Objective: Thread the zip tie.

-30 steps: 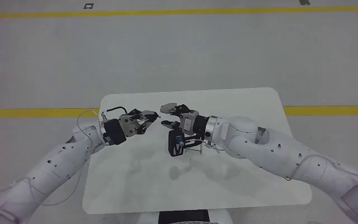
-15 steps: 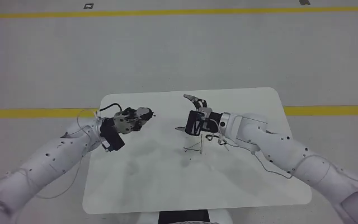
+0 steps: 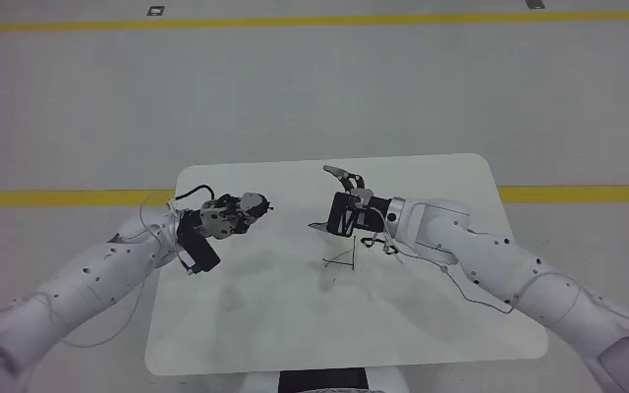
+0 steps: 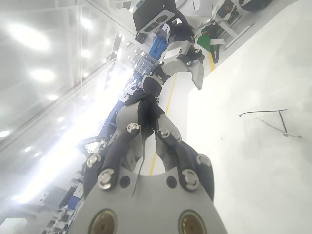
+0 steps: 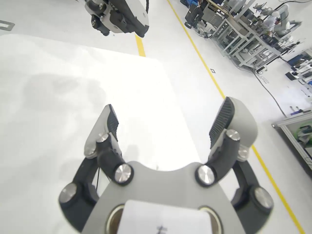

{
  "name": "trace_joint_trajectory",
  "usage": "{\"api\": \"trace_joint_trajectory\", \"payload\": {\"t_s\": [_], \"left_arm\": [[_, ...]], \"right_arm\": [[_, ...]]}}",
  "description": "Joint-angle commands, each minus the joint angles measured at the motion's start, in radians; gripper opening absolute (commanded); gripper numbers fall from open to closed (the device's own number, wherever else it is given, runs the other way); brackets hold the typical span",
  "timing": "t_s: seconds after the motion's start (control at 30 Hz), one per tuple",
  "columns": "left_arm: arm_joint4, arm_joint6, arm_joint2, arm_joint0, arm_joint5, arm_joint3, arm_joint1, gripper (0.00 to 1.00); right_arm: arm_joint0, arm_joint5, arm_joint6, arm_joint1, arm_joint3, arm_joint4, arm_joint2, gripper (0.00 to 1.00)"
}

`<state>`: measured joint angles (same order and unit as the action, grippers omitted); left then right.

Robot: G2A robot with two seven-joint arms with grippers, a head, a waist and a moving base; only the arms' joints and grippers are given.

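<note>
Top view: the zip tie is in my left gripper, its dark end poking out past the fingertips, and only thin dark lines in a three-cornered shape show about at the middle of the table. My right gripper hangs near those lines at 12 o'clock, jaws spread wide and holding nothing. My left gripper sits well apart at about 10 o'clock from them, its fingers drawn together.

Left wrist view: my fingers are pressed tip to tip. A thin dark strand runs from between them down across the palm. It is the zip tie, pinched between them. Off to the right only the thin dark three-cornered lines show on the table, with my right gripper hanging open past my fingertips.

Right wrist view: my two ribbed pads stand far apart over bare table, and the left gripper hangs farther off.

As I judge it, the tie is held in my left gripper. Whether its tail already passes through the head is too small to tell. If it does not, the threading is still to come. The next move calls for keeping the tie pinched in my left gripper. The other gripper then takes the tail and lines it up squarely with the slot.
</note>
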<state>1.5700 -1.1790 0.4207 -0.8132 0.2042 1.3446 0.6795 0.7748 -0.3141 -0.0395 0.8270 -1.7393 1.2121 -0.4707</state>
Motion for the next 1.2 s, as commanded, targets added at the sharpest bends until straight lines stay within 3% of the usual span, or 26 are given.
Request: {"api": "trace_joint_trajectory", "payload": {"t_s": [0.0,0.07,0.1,0.37,0.53,0.63,0.77,1.07,1.17], "left_arm": [[0.0,-0.018,-0.002,0.005,0.059,-0.022,0.003,0.0],[0.0,-0.037,-0.025,0.024,0.124,-0.048,0.006,0.0],[0.0,-0.047,-0.041,0.038,0.136,-0.065,0.006,0.0],[0.0,-0.105,-0.186,0.193,0.136,-0.182,0.032,0.0],[0.0,-0.128,-0.225,0.246,0.136,-0.224,0.056,0.0],[0.0,-0.158,-0.224,0.257,0.136,-0.245,0.072,0.0],[0.0,-0.193,-0.201,0.24,0.136,-0.276,0.097,0.0],[0.0,-0.195,-0.201,0.238,0.136,-0.278,0.099,0.0],[0.0,-0.136,-0.217,0.245,0.136,-0.294,0.1,0.0]], "right_arm": [[0.0,0.0,0.0,0.0,0.0,0.0,0.0,1.0],[0.0,0.0,0.0,0.0,0.0,0.0,0.0,1.0],[0.0,0.0,0.0,0.0,0.0,0.0,0.0,1.0],[0.0,0.0,0.0,0.0,0.0,0.0,0.0,1.0],[0.0,0.0,0.0,0.0,0.0,0.0,0.0,1.0],[0.0,0.0,0.0,0.0,0.0,0.0,0.0,1.0],[0.0,0.0,0.0,0.0,0.0,0.0,0.0,1.0],[0.0,0.0,0.0,0.0,0.0,0.0,0.0,1.0],[0.0,0.0,0.0,0.0,0.0,0.0,0.0,1.0]]}}
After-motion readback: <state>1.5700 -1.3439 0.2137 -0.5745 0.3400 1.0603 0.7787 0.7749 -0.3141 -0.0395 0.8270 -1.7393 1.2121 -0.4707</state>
